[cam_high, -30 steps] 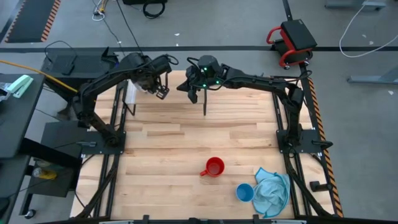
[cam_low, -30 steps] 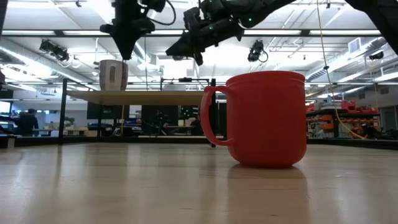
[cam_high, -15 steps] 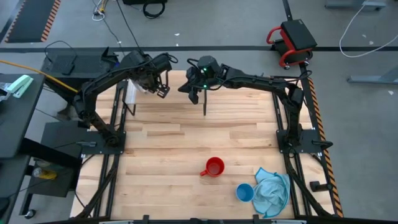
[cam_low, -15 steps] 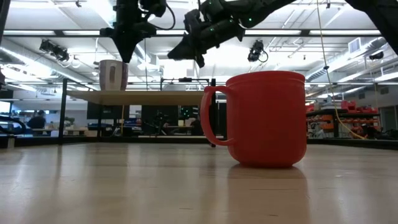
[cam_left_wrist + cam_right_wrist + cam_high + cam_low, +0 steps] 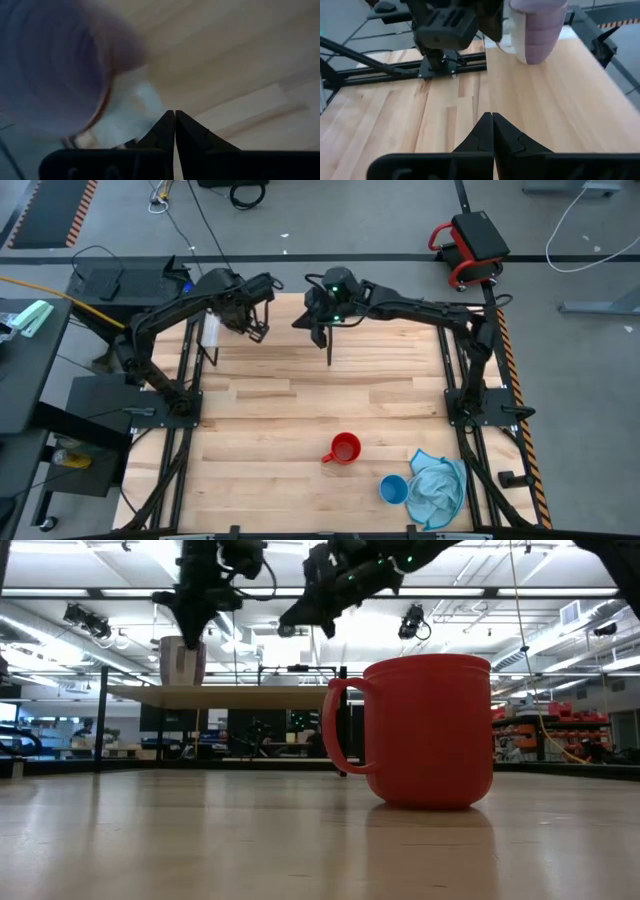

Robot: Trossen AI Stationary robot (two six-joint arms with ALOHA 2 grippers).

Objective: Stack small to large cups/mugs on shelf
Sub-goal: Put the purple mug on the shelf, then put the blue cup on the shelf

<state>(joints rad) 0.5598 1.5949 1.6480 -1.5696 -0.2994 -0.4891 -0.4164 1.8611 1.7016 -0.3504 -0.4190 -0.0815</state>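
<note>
One cup of three is seen placed: the purple cup (image 5: 538, 30), opaque and partly white, stands at the shelf's (image 5: 250, 695) nine o'clock end in the low view. The red cup (image 5: 344, 448), glossy and handled, and the blue cup (image 5: 393, 489) remain on the tabletop (image 5: 270, 410) toward five o'clock in the high view. Above the shelf, the left gripper (image 5: 175, 120) and right gripper (image 5: 492, 122) are shown apart, each closed and empty.

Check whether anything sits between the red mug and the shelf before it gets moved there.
Nothing visible does. The red mug stands on open tabletop, and the boards between it and the shelf are bare. The blue cup and cloth lie on the mug's far side. Both grippers, left and right, hover up by the shelf.
</note>
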